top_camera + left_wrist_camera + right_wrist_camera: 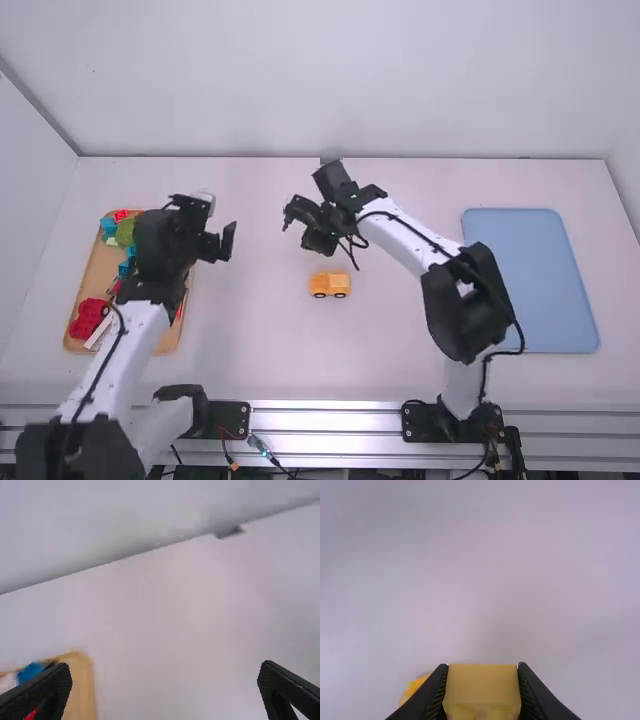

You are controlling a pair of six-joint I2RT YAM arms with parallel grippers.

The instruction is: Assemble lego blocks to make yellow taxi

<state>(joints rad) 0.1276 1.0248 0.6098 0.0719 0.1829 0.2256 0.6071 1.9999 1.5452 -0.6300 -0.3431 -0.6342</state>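
Clock reference: high view, dial centred on the table (400,370), 12 at the far edge.

Yellow-orange plastic toy vehicle body with dark wheels (330,284): standing upright on the table, about dial centre. Its bright edge also shows in the right wrist view, partly behind a finger.

Right gripper (291,214): black two-finger, above the table, about 11 o'clock from the vehicle body. Jaws pinching a yellow, box-shaped plastic block (482,686), one finger against each side. Block's not joined to the vehicle body.

Left gripper (226,243): black two-finger, about 10 o'clock from centre, to the 3 o'clock side of the wooden tray. Jaws spread wide, nothing between them.

Tan rectangular wooden tray with rounded corners (97,275): 9 o'clock. Holds chunky red plastic blocks (88,318) toward its 6 o'clock end; green plastic block (125,233) and blue plastic block (108,226) toward its 12 end. Left arm hides part of it.

Pale blue rectangular flat tray (532,280): 3 o'clock, on the table.
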